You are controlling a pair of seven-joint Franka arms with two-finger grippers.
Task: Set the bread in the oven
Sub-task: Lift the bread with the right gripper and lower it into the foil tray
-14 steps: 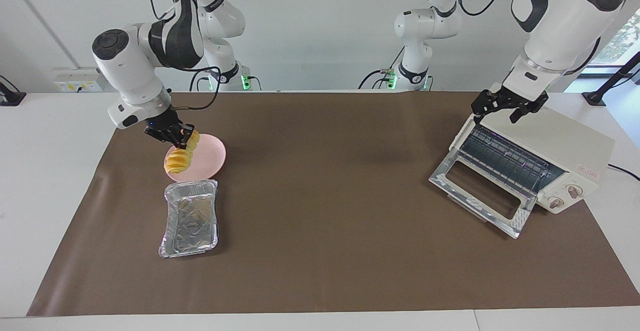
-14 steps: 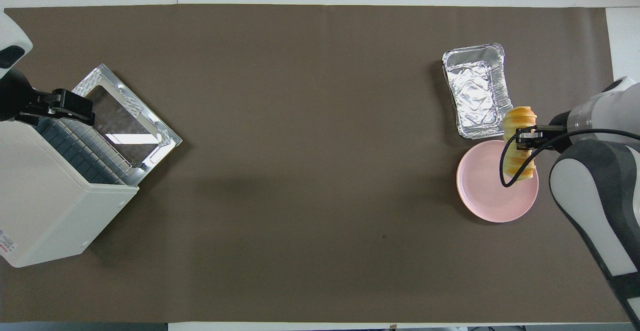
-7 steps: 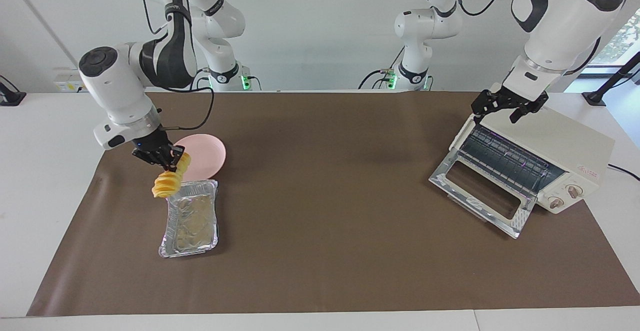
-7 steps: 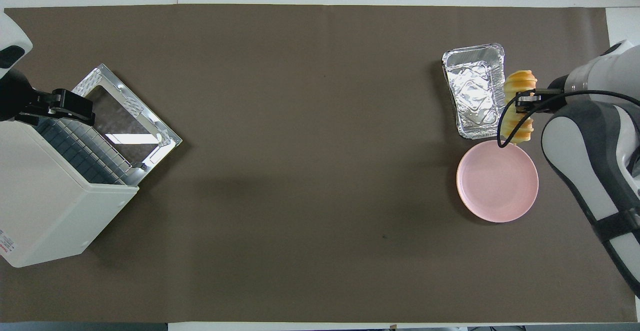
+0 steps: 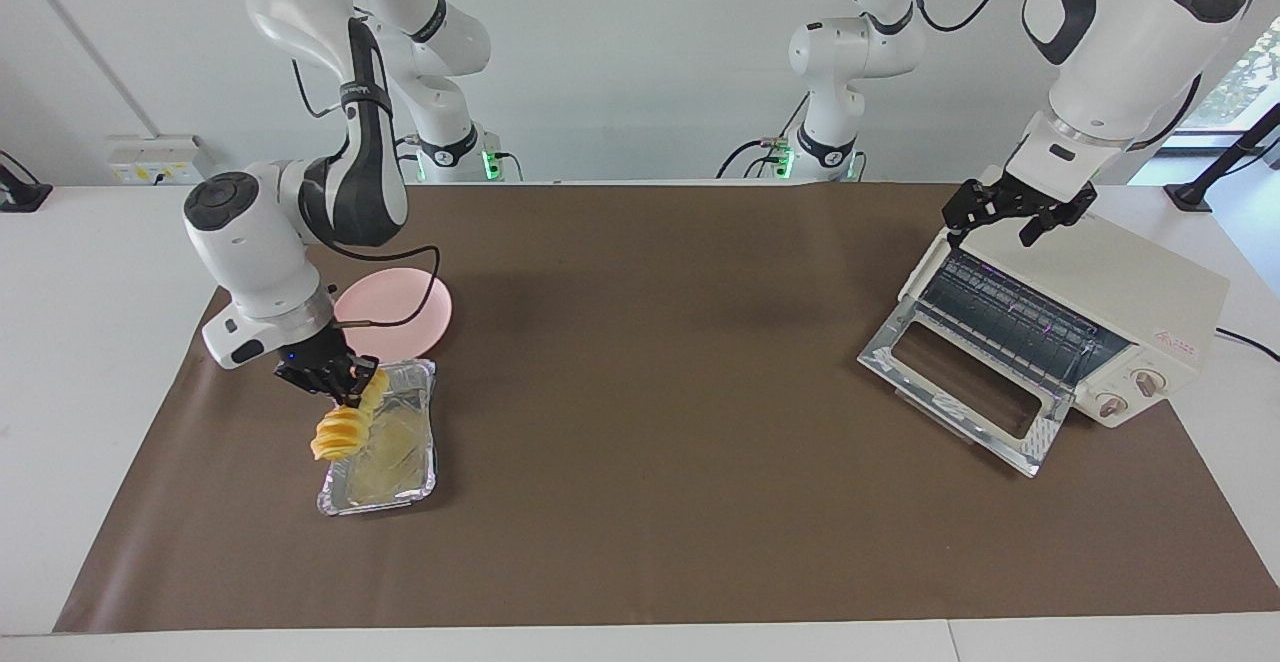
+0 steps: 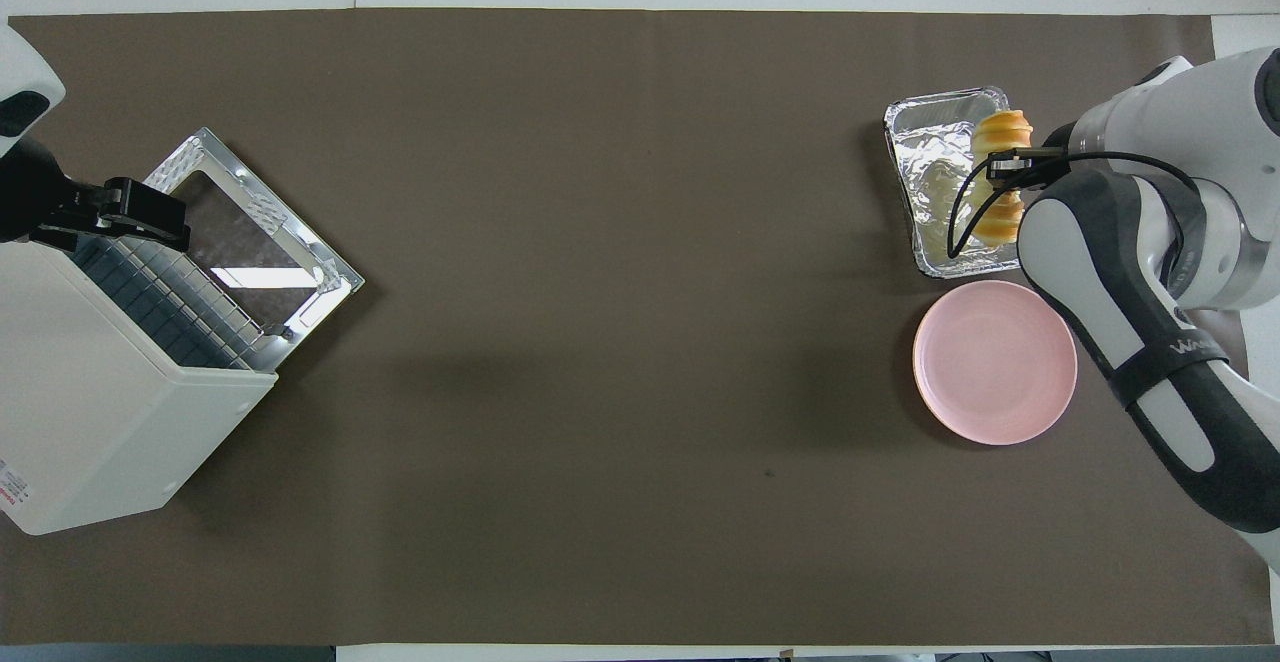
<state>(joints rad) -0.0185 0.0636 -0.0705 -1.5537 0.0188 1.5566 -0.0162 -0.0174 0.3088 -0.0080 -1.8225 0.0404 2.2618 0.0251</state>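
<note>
Over the foil tray (image 5: 385, 442) hung the bread (image 5: 345, 426), clear of the foil and tilted, gripped around its middle by the right gripper (image 5: 340, 382), whose fingers were clamped tight on the loaf. Nearer the robots than the tray, just beside it, sat the pink plate (image 5: 410, 307), bare. Well away from the tray, at the left arm's end of the table, stood the oven (image 5: 1120, 312), its glass door (image 5: 965, 382) dropped open and the wire rack (image 5: 1015, 317) showing. And the left gripper (image 5: 1010, 210) waited over the oven's top edge, fingers spread wide, holding nothing. A brown mat (image 5: 660, 362) covered the table under everything.
</note>
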